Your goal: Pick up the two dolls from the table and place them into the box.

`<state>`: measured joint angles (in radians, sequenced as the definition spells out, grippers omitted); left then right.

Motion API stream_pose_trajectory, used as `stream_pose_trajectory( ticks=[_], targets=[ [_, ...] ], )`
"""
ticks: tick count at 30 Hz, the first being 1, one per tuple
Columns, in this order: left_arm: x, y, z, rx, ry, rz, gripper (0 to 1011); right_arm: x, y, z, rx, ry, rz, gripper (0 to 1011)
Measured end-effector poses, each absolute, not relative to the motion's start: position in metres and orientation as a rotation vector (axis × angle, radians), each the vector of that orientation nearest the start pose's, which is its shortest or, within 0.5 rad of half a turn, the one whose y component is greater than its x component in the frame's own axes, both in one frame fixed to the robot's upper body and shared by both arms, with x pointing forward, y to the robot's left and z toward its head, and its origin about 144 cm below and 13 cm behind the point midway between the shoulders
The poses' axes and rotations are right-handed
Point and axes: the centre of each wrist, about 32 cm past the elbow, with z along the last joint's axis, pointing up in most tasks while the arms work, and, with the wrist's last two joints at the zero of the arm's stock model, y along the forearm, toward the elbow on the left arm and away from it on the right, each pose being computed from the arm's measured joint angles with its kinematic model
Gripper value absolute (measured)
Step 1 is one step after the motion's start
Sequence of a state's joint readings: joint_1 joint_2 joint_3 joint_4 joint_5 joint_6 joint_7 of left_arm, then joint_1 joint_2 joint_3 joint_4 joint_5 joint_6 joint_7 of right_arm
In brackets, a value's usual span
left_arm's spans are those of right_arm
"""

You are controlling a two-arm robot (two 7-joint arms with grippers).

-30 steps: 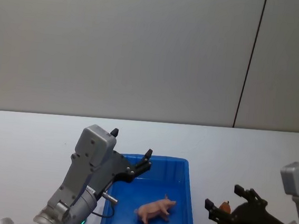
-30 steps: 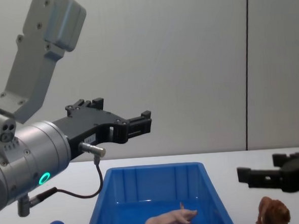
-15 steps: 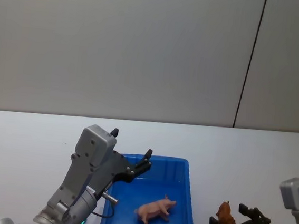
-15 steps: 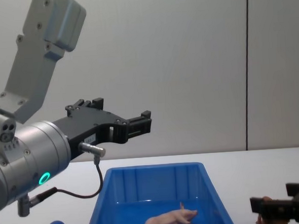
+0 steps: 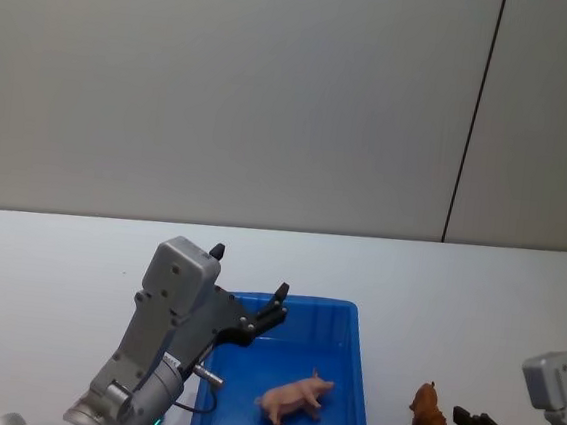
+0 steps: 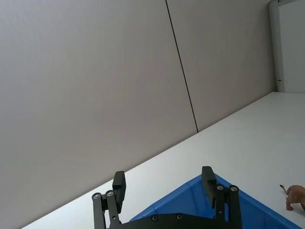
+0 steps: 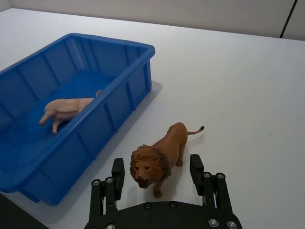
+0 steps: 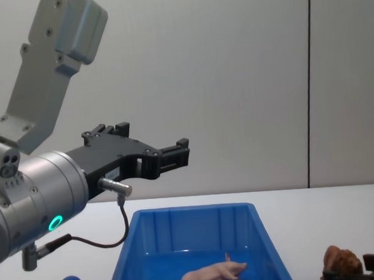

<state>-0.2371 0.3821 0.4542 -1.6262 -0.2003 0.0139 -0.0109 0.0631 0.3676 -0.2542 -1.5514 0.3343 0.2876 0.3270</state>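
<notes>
Lion (image 7: 164, 148) between right hand (image 7: 157, 164)'s spread fingers (image 7: 196, 167)

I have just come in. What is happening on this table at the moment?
A two-armed robot is putting two toy animals into a blue box. The pig already lies inside it. The lion stands on the table just beside the box. The right gripper is low and open, with one finger on each side of the lion's head, not yet closed on it. The left gripper hangs open and empty above the box.
</notes>
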Motion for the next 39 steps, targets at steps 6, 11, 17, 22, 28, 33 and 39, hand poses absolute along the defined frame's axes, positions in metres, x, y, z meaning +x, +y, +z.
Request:
stream_pose_trajectory(
  ticks=[6, 11, 17, 22, 28, 33, 39],
  targets=[
    [0.492, 0.198, 1.204, 0.061, -0.268, 1.124, 1001, 0.469, -0.260, 1.141, -0.263, 0.238, -1.017, 728],
    [0.492, 0.198, 1.204, 0.061, -0.268, 1.124, 1001, 0.471, -0.259, 1.140, -0.249, 0.233, -1.021, 546],
    [0.492, 0.198, 1.204, 0.061, -0.268, 1.124, 1001, 0.473, -0.258, 1.140, -0.226, 0.216, -1.026, 425],
    [0.492, 0.198, 1.204, 0.061, -0.268, 1.124, 1001, 0.474, -0.257, 1.141, -0.211, 0.195, -1.032, 425],
    [0.492, 0.198, 1.204, 0.061, -0.268, 1.124, 1001, 0.474, -0.255, 1.145, -0.182, 0.132, -1.036, 425],
    [0.492, 0.198, 1.204, 0.061, -0.268, 1.124, 1001, 0.475, -0.253, 1.153, -0.152, 0.081, -1.018, 425],
    [0.492, 0.198, 1.204, 0.061, -0.268, 1.124, 1001, 0.478, -0.249, 1.167, -0.110, 0.027, -0.967, 425]
  ],
)
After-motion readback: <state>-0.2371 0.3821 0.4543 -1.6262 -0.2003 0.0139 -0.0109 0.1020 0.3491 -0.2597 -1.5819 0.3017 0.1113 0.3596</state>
